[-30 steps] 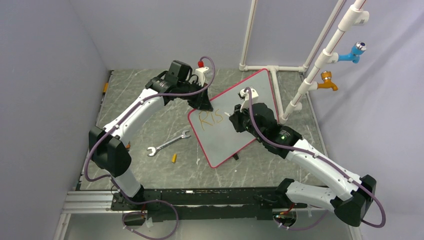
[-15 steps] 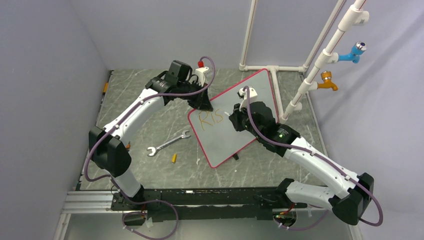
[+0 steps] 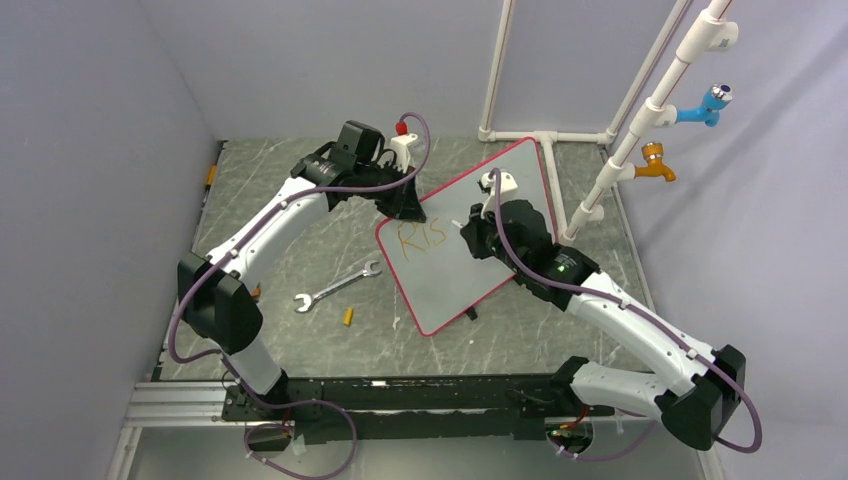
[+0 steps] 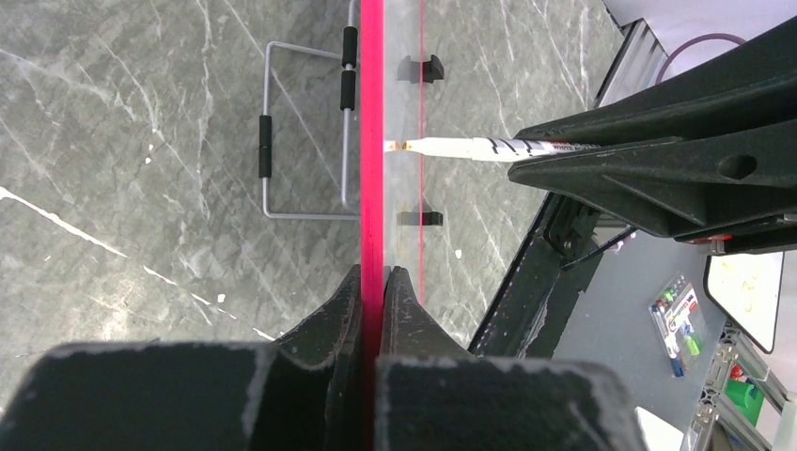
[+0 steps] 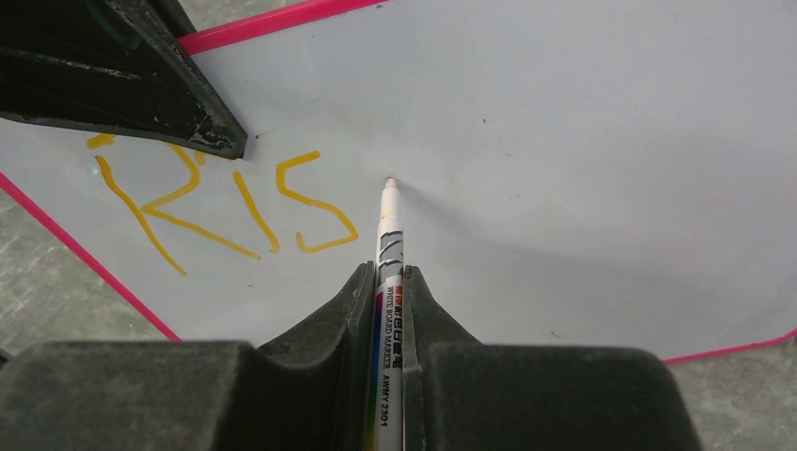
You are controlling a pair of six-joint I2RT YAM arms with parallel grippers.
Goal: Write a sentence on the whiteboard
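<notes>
Right gripper [image 5: 387,274] nudged marker [image 5: 388,225] beyond sentence [image 5: 256,214], tip seemingly touching whiteboard [image 5: 583,169].

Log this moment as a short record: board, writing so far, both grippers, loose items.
whiteboard: white face, pink rim, gripped at one edge
writing: orange "RIS", sentence unfinished
left gripper: shut on the whiteboard's rim
right gripper: shut on a whiteboard marker, tip at the board face just right of the S
loose items: wrench and small yellow piece, both left of the whiteboard
</notes>
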